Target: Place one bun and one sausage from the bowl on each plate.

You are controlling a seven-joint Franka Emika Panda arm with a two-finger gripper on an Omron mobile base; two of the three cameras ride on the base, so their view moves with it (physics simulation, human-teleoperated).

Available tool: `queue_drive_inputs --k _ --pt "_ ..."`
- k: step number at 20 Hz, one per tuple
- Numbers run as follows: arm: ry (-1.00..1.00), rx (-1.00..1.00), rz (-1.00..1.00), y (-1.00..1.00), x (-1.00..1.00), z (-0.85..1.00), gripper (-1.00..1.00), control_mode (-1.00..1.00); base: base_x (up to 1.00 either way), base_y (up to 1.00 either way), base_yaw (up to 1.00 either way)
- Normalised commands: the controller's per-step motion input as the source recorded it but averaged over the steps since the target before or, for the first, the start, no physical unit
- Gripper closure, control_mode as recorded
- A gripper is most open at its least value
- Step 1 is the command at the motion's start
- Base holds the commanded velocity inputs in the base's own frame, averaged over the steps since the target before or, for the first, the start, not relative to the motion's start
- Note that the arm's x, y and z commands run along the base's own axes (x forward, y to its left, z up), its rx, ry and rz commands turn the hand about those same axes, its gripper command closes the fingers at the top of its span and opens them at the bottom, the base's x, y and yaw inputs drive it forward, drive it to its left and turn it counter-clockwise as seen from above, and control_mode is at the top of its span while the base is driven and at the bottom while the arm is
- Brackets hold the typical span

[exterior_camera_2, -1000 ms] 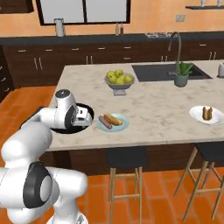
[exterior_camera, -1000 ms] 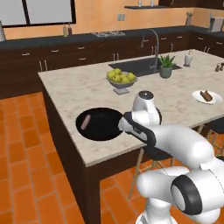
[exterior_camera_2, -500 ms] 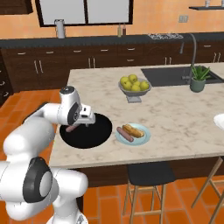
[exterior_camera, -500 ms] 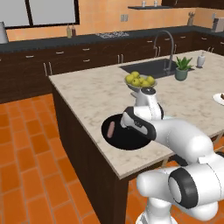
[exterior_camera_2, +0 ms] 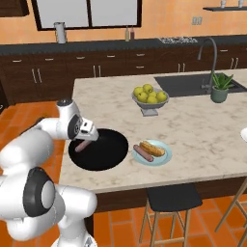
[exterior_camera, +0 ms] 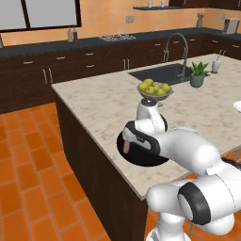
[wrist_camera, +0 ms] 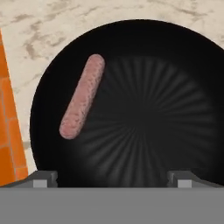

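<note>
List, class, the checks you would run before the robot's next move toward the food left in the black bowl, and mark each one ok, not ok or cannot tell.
1. A sausage lies in the black bowl: ok.
2. Nothing lies on or against the sausage: ok.
3. The hand is above the bowl, fingertips spread with nothing between them: ok.
4. The hand is centred over the sausage: not ok; in the hand view it lies off to the left.
5. The pale blue plate already holds one bun and one sausage: ok.
6. The other plate still needs a sausage: cannot tell.
</note>
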Motion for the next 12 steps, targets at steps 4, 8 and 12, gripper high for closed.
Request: queue_drive_inputs --k 4,8,12 --pt "0.07 0.13 -0.32 0.3 0.1 -0.27 -1.0 -1.0 0.0 0.0 0.0" --pt "0.07 0.28 -0.22 -0.02 0.46 -0.39 -1.0 -1.0 0.0 0.0 0.0" --pt "0.06 0.23 -0.07 -0.07 0.54 -0.36 -1.0 -1.0 0.0 0.0 0.0"
